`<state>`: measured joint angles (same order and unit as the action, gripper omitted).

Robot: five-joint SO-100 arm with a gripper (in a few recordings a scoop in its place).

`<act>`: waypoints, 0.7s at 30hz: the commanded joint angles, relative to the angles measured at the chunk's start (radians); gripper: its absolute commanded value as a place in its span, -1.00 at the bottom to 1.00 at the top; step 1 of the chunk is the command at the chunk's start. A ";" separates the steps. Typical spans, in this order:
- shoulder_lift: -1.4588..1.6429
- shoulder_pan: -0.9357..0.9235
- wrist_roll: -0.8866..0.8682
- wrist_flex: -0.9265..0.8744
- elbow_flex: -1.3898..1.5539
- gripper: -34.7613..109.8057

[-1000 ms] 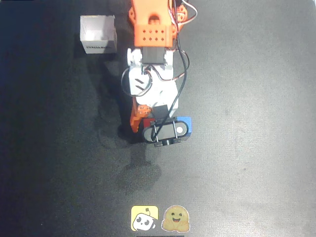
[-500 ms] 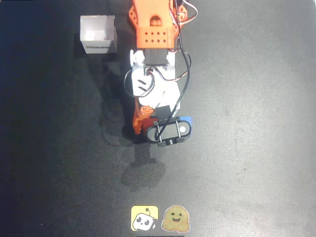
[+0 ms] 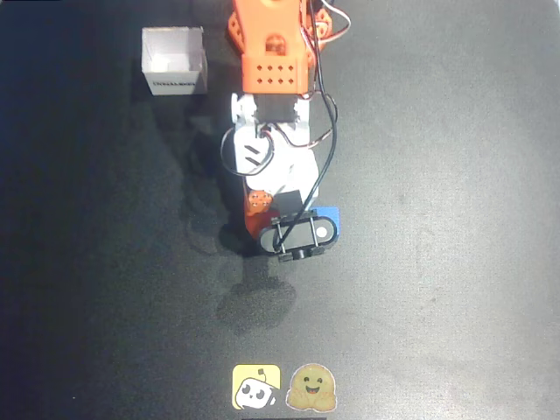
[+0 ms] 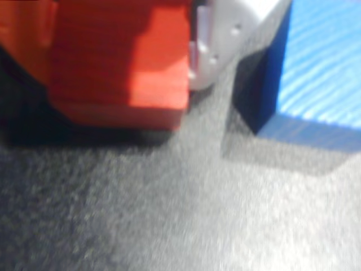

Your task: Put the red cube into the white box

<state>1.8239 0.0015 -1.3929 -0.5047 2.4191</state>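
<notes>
In the wrist view the red cube (image 4: 118, 62) sits between an orange finger (image 4: 22, 34) on its left and a white finger (image 4: 225, 39) on its right, both touching it, so my gripper (image 4: 121, 56) is shut on it. A dark shadow lies under the cube. From overhead, my gripper (image 3: 262, 229) is at the middle of the mat, and only a sliver of the red cube (image 3: 253, 227) peeks out beneath the wrist. The white box (image 3: 173, 79) stands open-topped at the upper left, far from the gripper.
A blue cube (image 3: 329, 217) (image 4: 316, 68) rests on the black mat just right of the gripper, close to the white finger. Two stickers, a yellow one (image 3: 256, 387) and a tan one (image 3: 312, 388), lie at the bottom edge.
The wrist has stayed in about the same place. The arm's shadow on the mat has drifted slightly up and to the right. The box and blue cube have not moved.
</notes>
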 commanded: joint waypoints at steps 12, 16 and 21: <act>0.183 -0.057 -0.063 -0.272 -0.094 -0.52; 0.278 -0.127 -0.141 -0.546 -0.242 -0.52; 0.426 -0.224 -0.331 -0.767 -0.322 -0.52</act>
<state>2.1629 -0.1733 -1.6429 -1.1643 2.1644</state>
